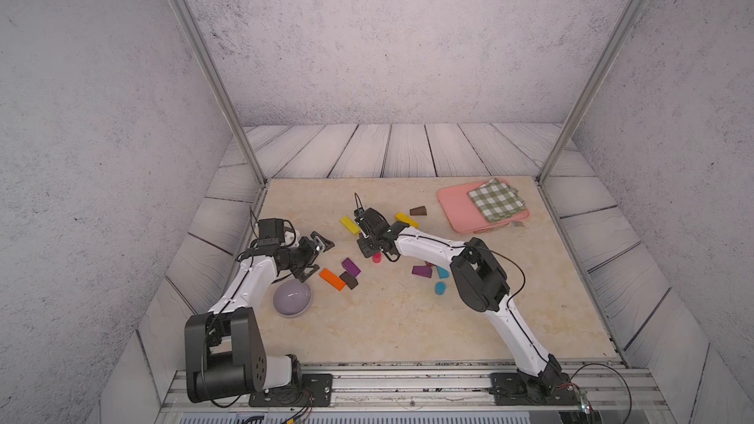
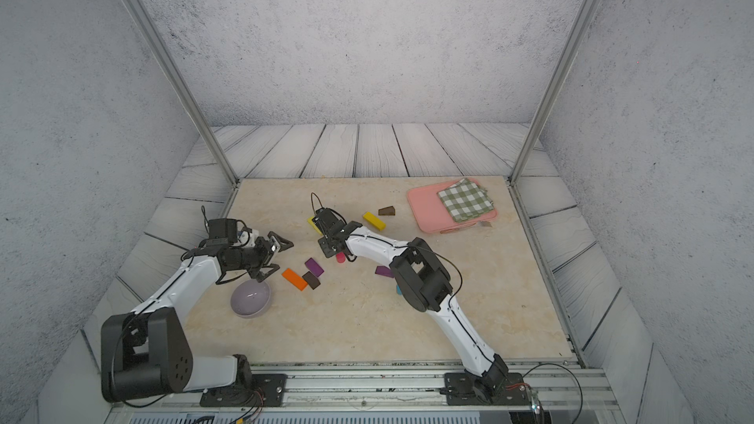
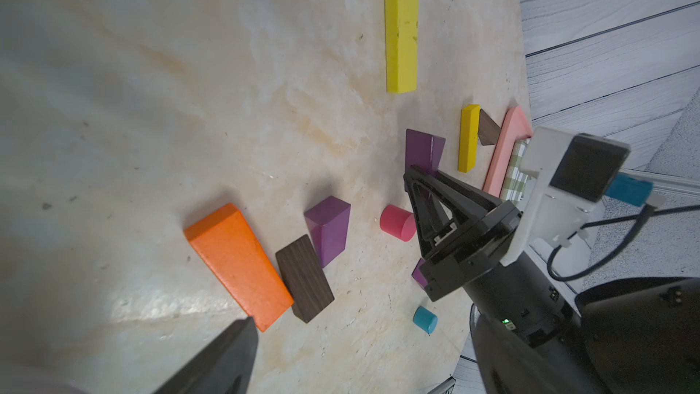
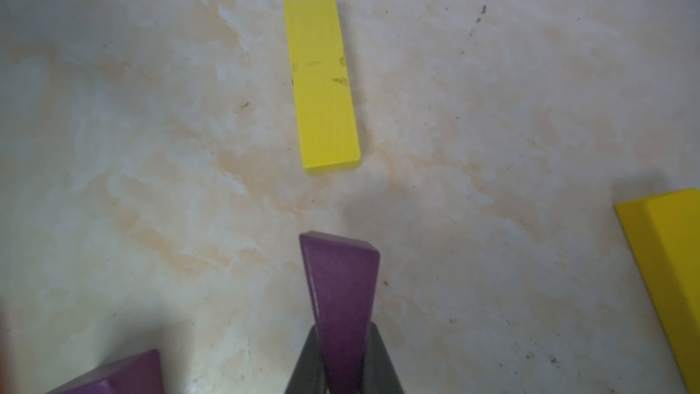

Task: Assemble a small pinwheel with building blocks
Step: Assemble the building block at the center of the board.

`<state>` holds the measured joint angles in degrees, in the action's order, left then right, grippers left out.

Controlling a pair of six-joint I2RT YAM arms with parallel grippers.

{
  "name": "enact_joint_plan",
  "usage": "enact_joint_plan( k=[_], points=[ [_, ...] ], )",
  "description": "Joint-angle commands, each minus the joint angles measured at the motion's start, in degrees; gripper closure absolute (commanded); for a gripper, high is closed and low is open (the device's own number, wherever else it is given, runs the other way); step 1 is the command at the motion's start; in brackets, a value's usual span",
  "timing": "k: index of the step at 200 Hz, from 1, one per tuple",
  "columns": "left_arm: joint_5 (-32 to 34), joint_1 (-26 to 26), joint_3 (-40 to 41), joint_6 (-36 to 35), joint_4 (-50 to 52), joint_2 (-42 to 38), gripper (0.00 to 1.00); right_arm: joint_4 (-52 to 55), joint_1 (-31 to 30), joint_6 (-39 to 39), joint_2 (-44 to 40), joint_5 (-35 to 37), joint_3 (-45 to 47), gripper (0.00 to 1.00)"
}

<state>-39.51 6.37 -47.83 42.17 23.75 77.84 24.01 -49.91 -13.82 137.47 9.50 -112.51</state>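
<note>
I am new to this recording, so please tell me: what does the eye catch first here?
The right hand grips a purple wedge near a flat yellow bar. Bright blocks lie scattered mid-table; a pink tray bearing a checked cloth sits at the far right corner.

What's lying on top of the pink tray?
A folded green-and-white checked cloth lies on the pink tray, covering much of it. Anything under the cloth is hidden.

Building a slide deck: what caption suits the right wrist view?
Right gripper shut on a purple wedge-shaped block, with a flat yellow rectangular bar lying ahead on the marbled tabletop.
</note>
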Motion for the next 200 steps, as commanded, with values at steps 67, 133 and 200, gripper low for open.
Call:
enact_joint_plan(
  k=[67, 133, 200],
  points=[
    [-1.3, 0.3, 0.8, -1.3, -0.5, 1.0, 0.04, 2.7, -0.1, -1.7, 4.4, -1.4, -1.7, 0.90],
    [-1.9, 0.4, 1.0, -1.2, -1.2, 1.9, 0.04, 4.3, -0.1, -2.4, 3.3, -0.4, -2.7, 0.81],
    [-2.0, 0.3, 1.0, -1.3, -1.7, 2.7, 0.04, 5.1, -0.1, -2.5, 2.8, 0.0, -3.4, 0.53]
  ],
)
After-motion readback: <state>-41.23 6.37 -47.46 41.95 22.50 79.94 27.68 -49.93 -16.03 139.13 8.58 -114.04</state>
